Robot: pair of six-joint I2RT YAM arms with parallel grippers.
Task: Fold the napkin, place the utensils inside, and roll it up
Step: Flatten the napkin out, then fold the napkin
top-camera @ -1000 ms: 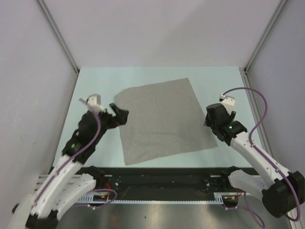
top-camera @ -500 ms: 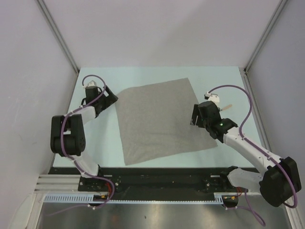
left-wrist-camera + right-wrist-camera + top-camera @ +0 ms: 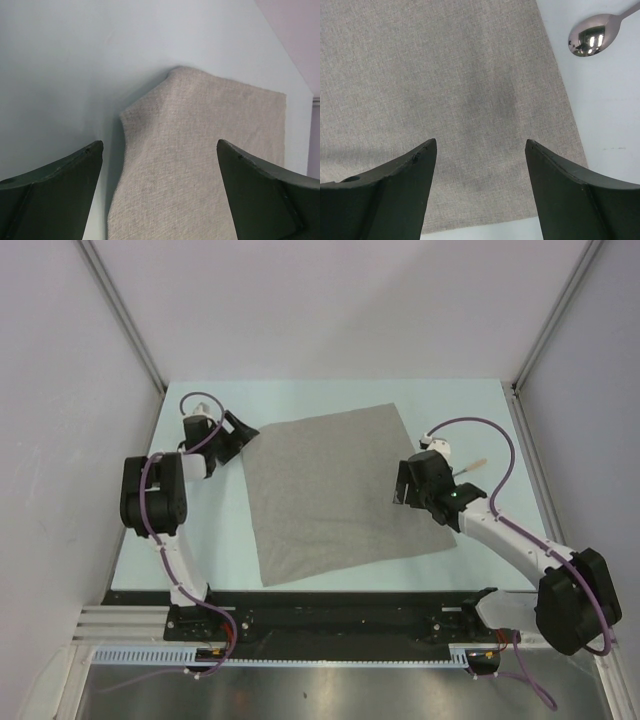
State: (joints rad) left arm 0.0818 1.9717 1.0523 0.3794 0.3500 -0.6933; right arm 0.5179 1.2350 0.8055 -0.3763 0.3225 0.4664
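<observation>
At the far left, the left arm's base sat on the near rail and the arm doubled back over the pale table (image 3: pixel 470 410). The left gripper (image 3: pixel 235 430) was low at the napkin's far left corner. In the left wrist view, the left gripper (image 3: pixel 157 145) had its two dark fingers (image 3: pixel 60 185) spread as wide as they go, with nothing pinched. The corner lay ahead of the gap between them. Whether either finger touched the cloth could not be told.

The napkin (image 3: pixel 335 490) lay spread open on the middle of the table, a plain grey square turned a little out of line with the table edges. It was in a single layer, not yet folded. Its far left corner (image 3: pixel 185 80) was blunted and humped up slightly off the surface, with a shadow along its left side. The rest of the cloth looked flat.

Further right, the right gripper (image 3: pixel 405 485) hung over the napkin's right margin, about halfway along that edge. From the right wrist camera, the right gripper (image 3: pixel 480 142) had its fingers (image 3: pixel 570 200) parted and gripping nothing, with bare weave (image 3: pixel 445 75) under the gap.

Rightmost, a shiny metal spoon (image 3: pixel 592 36) rested on bare table just off the napkin's right edge, not touching it. Its handle ran out of the picture at the upper right
</observation>
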